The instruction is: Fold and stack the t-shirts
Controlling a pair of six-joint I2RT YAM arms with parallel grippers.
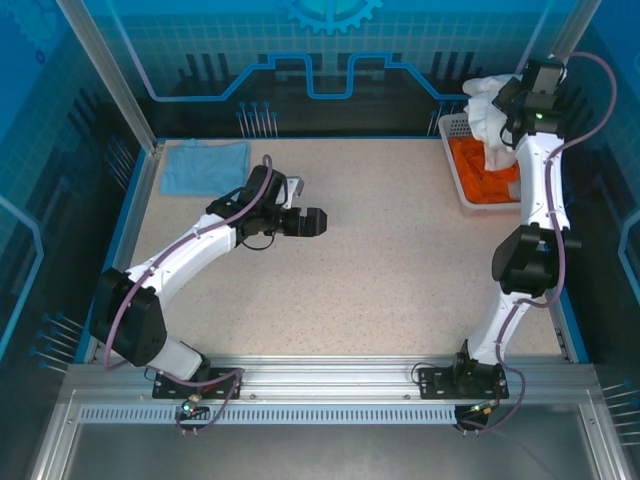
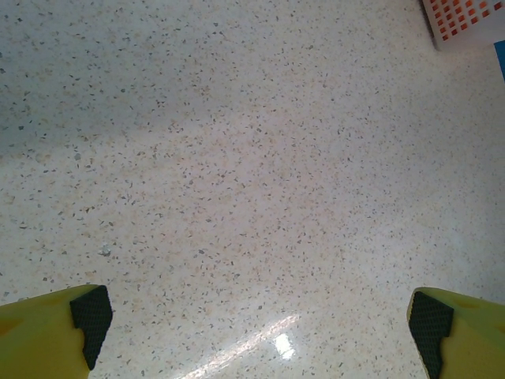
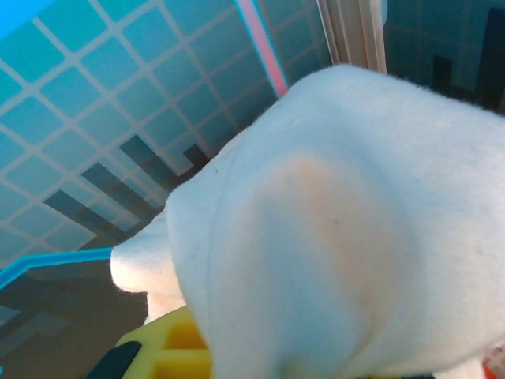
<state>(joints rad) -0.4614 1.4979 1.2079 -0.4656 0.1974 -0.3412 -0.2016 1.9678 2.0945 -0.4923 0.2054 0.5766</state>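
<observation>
**Top external:** The right claw (image 1: 504, 103) reaches over the white lattice basket (image 1: 452, 165) at the desk's (image 1: 400, 260) far right corner. It is pinched onto the white t-shirt (image 1: 486, 125), which stands bunched in a heap above the basket rim. Orange cloth (image 1: 485, 182) lies inside the basket beneath it. Across the desk, the light blue t-shirt (image 1: 205, 167) lies flat and folded in the far left corner. The left claw (image 1: 316, 222) hangs spread over bare desk near the middle, well apart from both shirts and pointing toward the right side.

**Left wrist:** Two yellow fingers with black pads (image 2: 91, 318) sit at the bottom corners of the frame, held wide apart with nothing between them. Below them is only the speckled desk surface, carrying a streak of glare. A corner of the basket, orange showing through its lattice, is at the top right.

**Right wrist:** White t-shirt fabric bulges across most of the frame, close to the lens. It drapes over a yellow finger (image 3: 167, 352) at the bottom left, in front of the blue gridded enclosure wall (image 3: 95, 103).
</observation>
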